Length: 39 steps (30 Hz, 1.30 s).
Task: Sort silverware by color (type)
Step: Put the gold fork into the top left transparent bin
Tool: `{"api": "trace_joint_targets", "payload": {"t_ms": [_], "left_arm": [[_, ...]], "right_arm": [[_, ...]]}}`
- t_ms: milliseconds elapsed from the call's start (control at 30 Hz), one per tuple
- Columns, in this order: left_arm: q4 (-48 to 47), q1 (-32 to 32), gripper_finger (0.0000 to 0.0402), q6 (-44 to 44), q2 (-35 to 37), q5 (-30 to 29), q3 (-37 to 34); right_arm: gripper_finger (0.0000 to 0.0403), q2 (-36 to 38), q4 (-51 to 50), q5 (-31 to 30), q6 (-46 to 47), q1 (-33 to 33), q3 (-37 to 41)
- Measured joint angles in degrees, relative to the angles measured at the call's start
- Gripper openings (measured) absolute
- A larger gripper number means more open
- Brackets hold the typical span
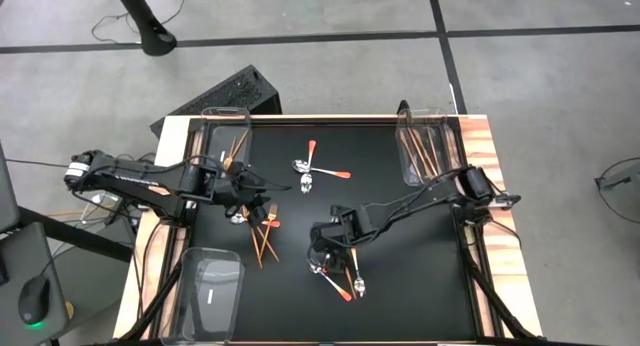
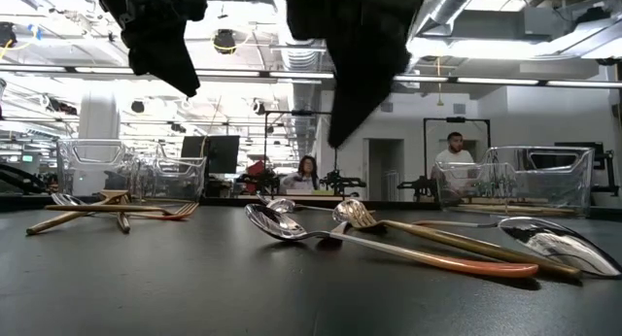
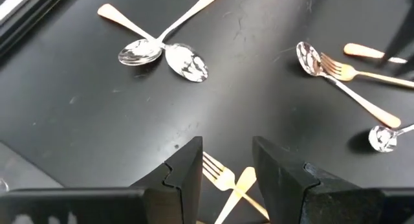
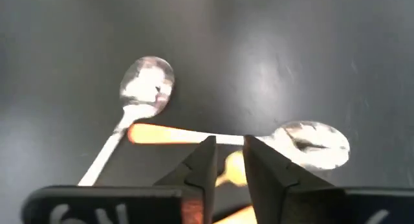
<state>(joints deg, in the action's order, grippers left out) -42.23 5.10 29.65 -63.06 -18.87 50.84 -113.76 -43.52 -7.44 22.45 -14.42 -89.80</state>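
Silverware lies scattered on the black table top. Two crossed spoons (image 1: pixel 310 169) lie toward the far middle. Gold forks and an orange-handled spoon lie left of centre, and several orange-handled spoons (image 1: pixel 345 278) nearer the front. My left gripper (image 3: pixel 226 156) hovers open above a gold fork (image 3: pixel 217 172) and the orange handle of a spoon (image 3: pixel 239 185), clear of both. My right gripper (image 4: pixel 228 160) hangs above the near spoons (image 4: pixel 310 146), its fingers a narrow gap apart with nothing between them. In the low view it (image 2: pixel 340 132) is well clear of the spoons (image 2: pixel 389 241) on the table.
Clear plastic bins stand at three corners: far left (image 1: pixel 222 136) and far right (image 1: pixel 425 146), each holding copper-coloured pieces, and near left (image 1: pixel 210 291). The table's wooden rim (image 1: pixel 485 216) frames the black top. Bare black surface lies right of centre.
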Motion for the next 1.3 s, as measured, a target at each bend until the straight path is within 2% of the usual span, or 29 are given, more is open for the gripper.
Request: {"api": "trace_joint_targets", "payload": {"t_ms": [133, 233, 500, 600, 667, 900, 1200, 1300], "left_arm": [[-0.09, 0.19, 0.012, 2.75, 0.02, 0.55, -0.96], [0.08, 0.68, 0.012, 6.52, 0.04, 0.64, -2.44], [-0.39, 3.11, 0.012, 14.69, 0.04, 5.06, -7.93], [-0.49, 4.44, 0.012, 17.12, 0.04, 5.05, -9.18], [0.17, 5.17, 0.012, 18.19, 0.05, 4.69, -9.66], [2.73, 6.23, 0.012, 19.61, 0.06, 2.61, -9.97], [5.52, 6.29, 0.012, 18.15, 0.06, 2.59, -9.97], [6.18, 6.65, 0.012, 18.47, 0.08, 3.01, -9.97]], "right_arm": [[0.0073, -2.03, 0.97, 0.46, 4.55, 1.35, 1.02], [0.0076, -1.63, 5.79, 1.7, 8.02, 2.53, 4.04], [0.0141, 2.4, 1.43, 10.83, 21.72, 8.26, 9.73], [0.0166, 2.62, -0.23, 16.67, 26.42, 7.82, 9.74], [0.0171, 2.77, 0.1, 17.82, 29.02, 6.51, 9.6], [0.0152, 1.72, 0.26, 15.22, 36.24, 1.8, 9.64], [0.0148, -1.65, 5.3, 12.96, 43.44, 0.5, 9.39], [0.0148, -2.72, 3.42, 11.67, 45.11, -0.03, 9.62]]}}
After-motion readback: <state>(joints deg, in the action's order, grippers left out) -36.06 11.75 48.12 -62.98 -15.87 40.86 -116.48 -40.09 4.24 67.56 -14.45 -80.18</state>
